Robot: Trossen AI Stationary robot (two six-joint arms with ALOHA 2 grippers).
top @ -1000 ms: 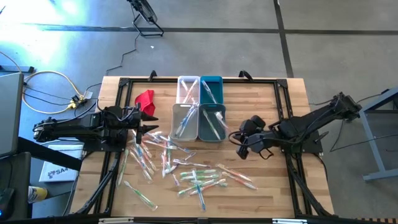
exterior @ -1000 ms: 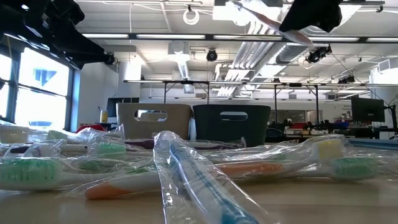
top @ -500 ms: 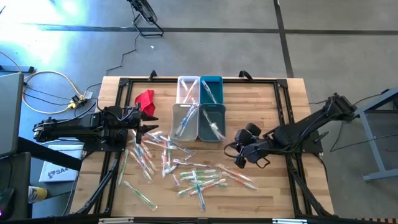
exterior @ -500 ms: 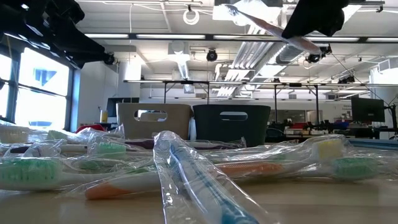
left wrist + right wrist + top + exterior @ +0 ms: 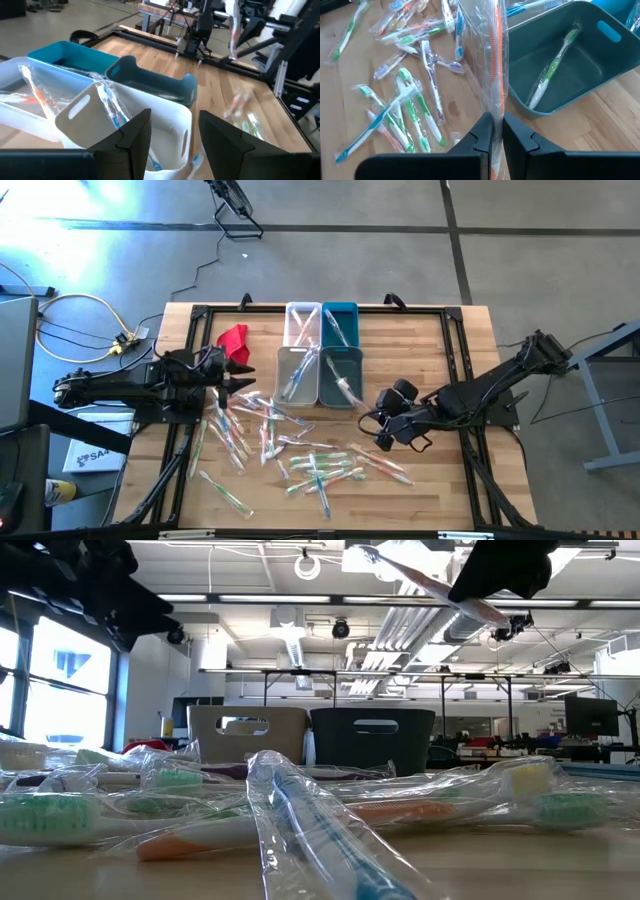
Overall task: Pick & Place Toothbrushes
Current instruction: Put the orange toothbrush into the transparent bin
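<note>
Overall light: bright, even, indoor.
Source: long ceiling lamps glowing in rows in the low view; daylight through a window at its left.
Glare: blue-white flare on the floor at the high view's upper left; white glints on the clear wrappers of the toothbrushes.
Shadows: soft, short, under the arms on the tabletop.
Silhouettes: both arms near-black against the lit ceiling in the low view.
Focus: nearest wrappers in the low view soft; left pincer fingers blurred in its wrist view.
</note>
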